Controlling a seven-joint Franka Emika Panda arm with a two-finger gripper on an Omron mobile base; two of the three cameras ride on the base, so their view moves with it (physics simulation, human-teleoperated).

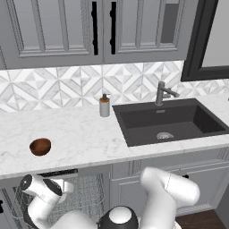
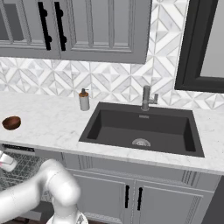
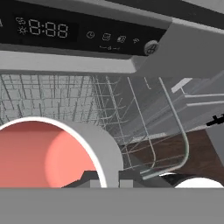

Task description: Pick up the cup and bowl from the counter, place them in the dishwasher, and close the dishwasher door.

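My gripper (image 1: 62,187) hangs low in front of the open dishwasher (image 1: 89,197), below the counter (image 1: 80,129) edge, and is shut on the white cup (image 1: 68,185). In the hand view the cup (image 3: 43,153) shows its salmon-pink inside at lower left, just before the grey wire rack (image 3: 131,127) and under the lit control strip (image 3: 65,30). The cup (image 2: 4,162) also peeks in at the left edge of the right base view, over the rack (image 2: 22,170). The dark reddish-brown bowl (image 1: 40,146) (image 2: 11,122) sits on the counter (image 2: 48,118) at the left. The dishwasher door is partly in view beneath the rack.
A soap dispenser (image 1: 104,106) (image 2: 84,100) stands by the dark sink (image 1: 170,120) (image 2: 140,129), with a faucet (image 1: 162,93) behind it. Grey cabinets (image 1: 134,188) flank the dishwasher on the right, and wall cabinets (image 1: 58,27) hang above.
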